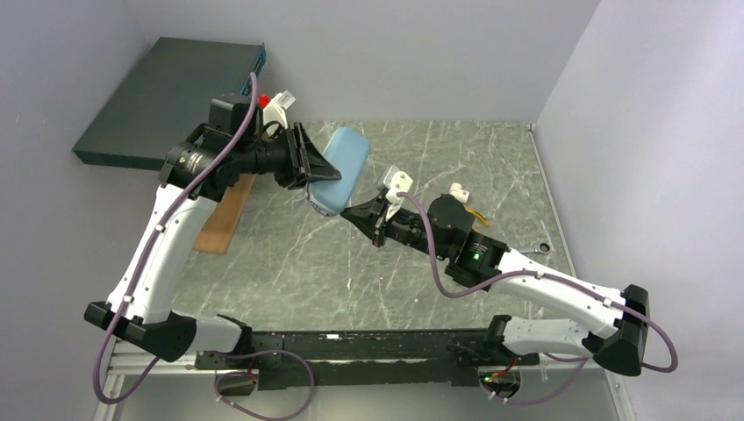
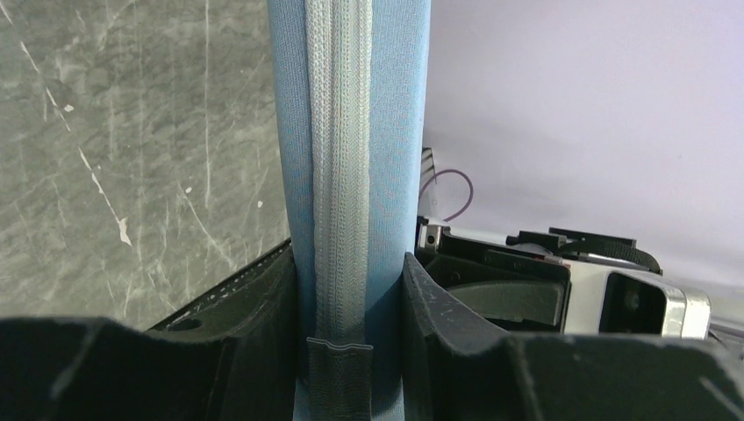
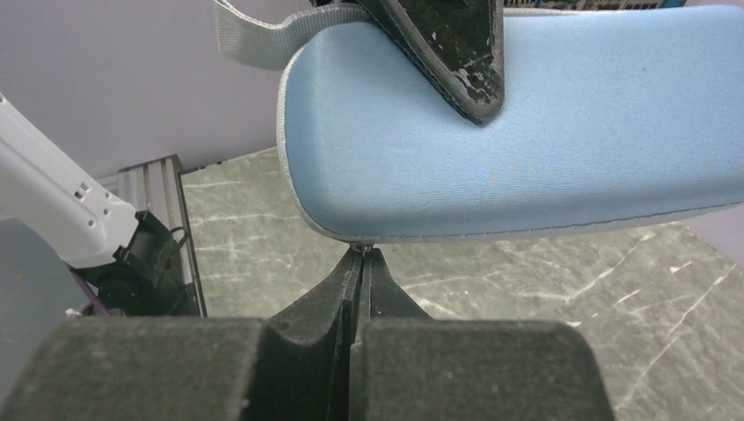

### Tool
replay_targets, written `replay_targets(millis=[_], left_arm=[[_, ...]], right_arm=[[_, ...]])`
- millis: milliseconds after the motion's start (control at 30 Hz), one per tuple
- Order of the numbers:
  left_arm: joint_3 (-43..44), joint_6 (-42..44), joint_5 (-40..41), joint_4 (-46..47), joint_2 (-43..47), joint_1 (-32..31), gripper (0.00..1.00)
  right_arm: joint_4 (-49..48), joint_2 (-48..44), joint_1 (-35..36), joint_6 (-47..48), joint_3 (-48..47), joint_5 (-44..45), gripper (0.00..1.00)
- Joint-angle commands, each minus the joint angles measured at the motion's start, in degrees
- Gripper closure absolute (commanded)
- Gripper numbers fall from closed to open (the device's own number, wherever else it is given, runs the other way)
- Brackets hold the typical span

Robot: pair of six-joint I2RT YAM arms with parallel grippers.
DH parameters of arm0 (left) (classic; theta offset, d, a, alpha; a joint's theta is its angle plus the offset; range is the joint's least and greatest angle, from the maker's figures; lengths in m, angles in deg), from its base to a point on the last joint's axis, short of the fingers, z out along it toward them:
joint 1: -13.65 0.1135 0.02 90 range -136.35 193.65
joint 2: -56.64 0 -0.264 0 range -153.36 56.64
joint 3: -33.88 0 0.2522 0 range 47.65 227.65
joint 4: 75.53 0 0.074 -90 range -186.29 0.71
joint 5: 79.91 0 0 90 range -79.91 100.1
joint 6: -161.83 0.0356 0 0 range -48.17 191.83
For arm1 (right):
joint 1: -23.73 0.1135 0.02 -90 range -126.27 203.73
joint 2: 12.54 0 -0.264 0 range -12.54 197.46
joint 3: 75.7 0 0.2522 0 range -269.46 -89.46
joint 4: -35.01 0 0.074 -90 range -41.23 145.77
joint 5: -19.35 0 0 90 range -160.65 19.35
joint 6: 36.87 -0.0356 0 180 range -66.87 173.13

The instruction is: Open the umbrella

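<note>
Above the far-left part of a grey marbled table (image 1: 439, 263), the umbrella (image 1: 344, 162) is held in the air. It appears as a flat, pale-blue fabric oblong with rounded corners, tilted so its long side runs from the far right toward the near left.

The left gripper (image 1: 318, 174) reaches in from the left and clamps the umbrella across its flat faces around the middle. In the left wrist view, its two black fingers (image 2: 263, 307) press on either side of the umbrella's narrow edge. A grey zip (image 2: 338, 175) runs straight up that edge.

The right gripper (image 1: 348, 212) comes from the near right and meets the umbrella's near edge. In the right wrist view its jaws are pressed fully together, and their tips (image 3: 361, 256) touch the grey seam along the underside of the umbrella. Whether they pinch a small zip tab there is too fine to make out. A grey woven strap (image 3: 254, 35) loops out from the umbrella's upper left corner in that view, beside one dark finger of the left gripper.

Against the left wall, a large dark teal box (image 1: 167, 92) lies flat. A wooden board (image 1: 230, 215) sits on the table under the left arm.
</note>
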Motion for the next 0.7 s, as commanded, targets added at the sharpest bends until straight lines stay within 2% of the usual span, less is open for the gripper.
replay_targets(millis=[0,233,667], left_arm=[[0.5,2.5,-4.9,3.6,1.1,-1.9,1.0],[2.0,4.3,-7.1,3.0,-1.4,-5.1,1.0],[3.2,6.1,-9.5,2.1,-2.9,-6.8,1.0]], right_arm=[[-1.5,-4.1,0.0,-2.7,2.1,4.2,1.0],[1.0,-7.5,0.0,-4.1,4.7,9.6,1.0],[1.9,-10.0,0.0,-5.1,6.1,14.9,1.0]])
